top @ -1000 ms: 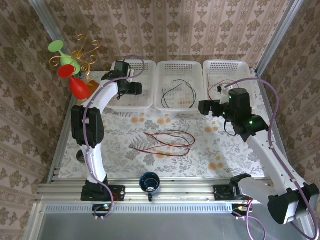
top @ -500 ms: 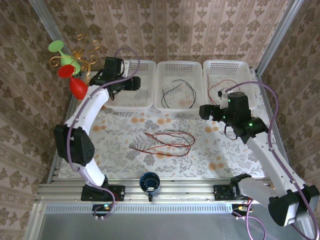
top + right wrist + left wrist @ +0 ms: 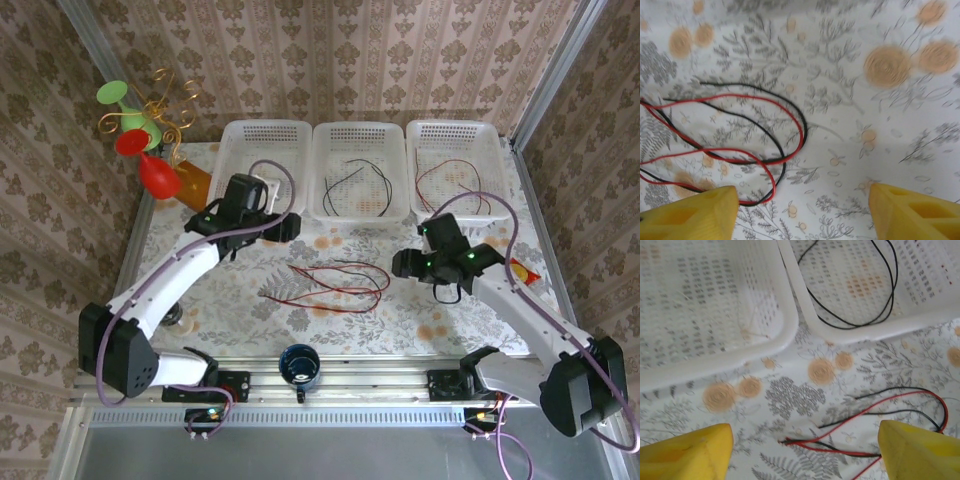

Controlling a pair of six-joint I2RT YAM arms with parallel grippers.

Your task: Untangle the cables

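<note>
Cables, red and black, lie looped together mid-frame on the table. My left gripper hangs just upper left of them, the right gripper just to their right. Both stand with fingers apart, gripping nothing. In the left wrist view the yellow fingers are cut off by the bottom edge, and a red loop runs out there. The right wrist view is blurred, and strands leave its left edge. A black cable lies in the middle basket, a red cable in the right basket.
</note>
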